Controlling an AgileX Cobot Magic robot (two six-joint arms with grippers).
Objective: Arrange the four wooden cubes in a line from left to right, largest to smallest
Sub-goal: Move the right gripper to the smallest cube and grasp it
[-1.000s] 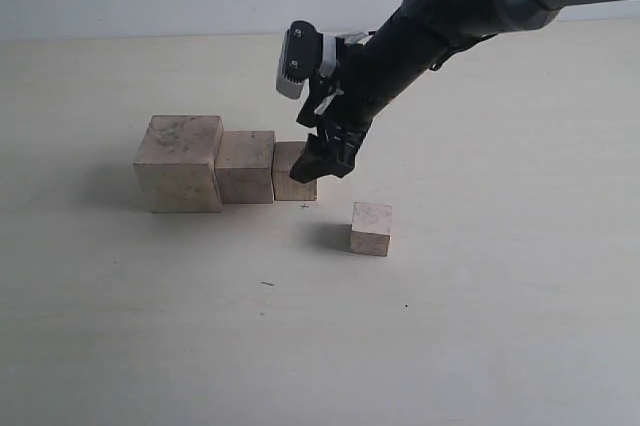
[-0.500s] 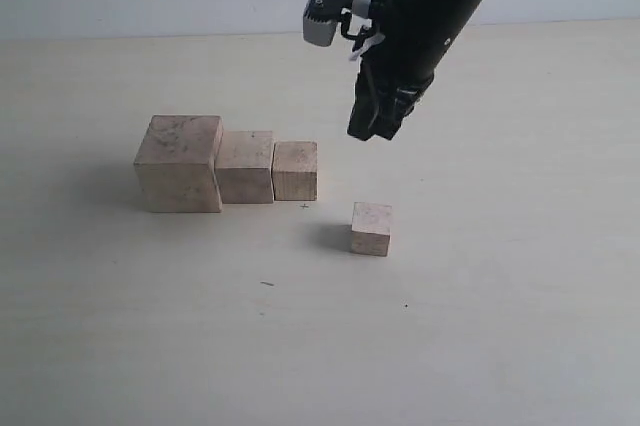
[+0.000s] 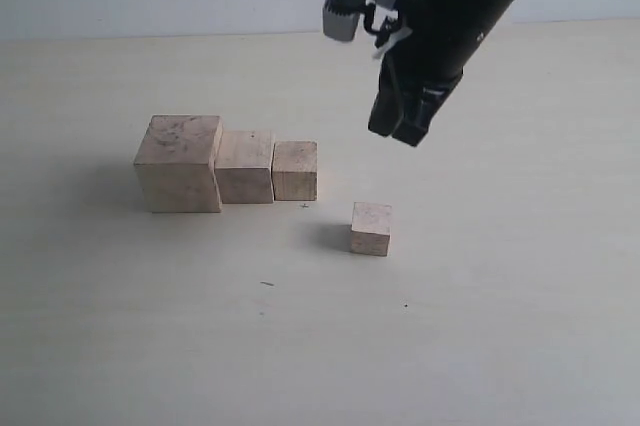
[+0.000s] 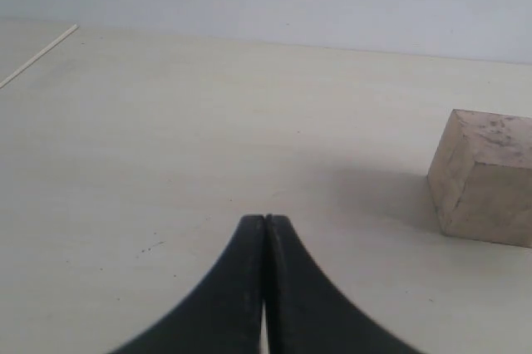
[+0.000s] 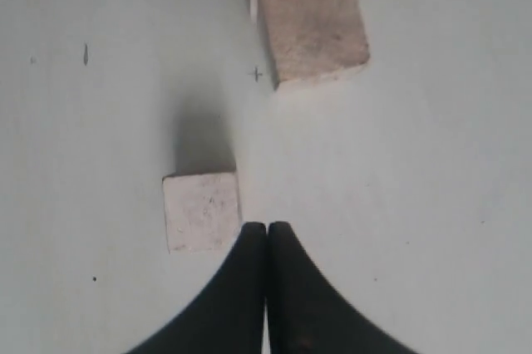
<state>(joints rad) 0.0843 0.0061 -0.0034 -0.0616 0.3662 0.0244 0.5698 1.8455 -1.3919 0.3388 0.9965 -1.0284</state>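
I have plenty of bare table (image 3: 500,326) to work in, both in front of the cubes and to their right. The table's far edge meets the wall behind the arm. Three of the four wooden cubes stand in a touching row on the left. The largest cube (image 3: 180,176) comes first, then the second cube (image 3: 246,168), then the third cube (image 3: 295,171), stepping down left to right. The smallest cube (image 3: 370,229) sits apart, right of the row and nearer the camera, with a clear gap to the third cube. My right gripper (image 3: 400,133) hangs in the air above and behind the smallest cube. It points down at a tilt, on an arm that reaches in from the upper right, and its fingers are pressed together on nothing. My left gripper (image 4: 264,229) hangs well above the table, fingers clenched and empty, with the largest cube nearby but not touching.
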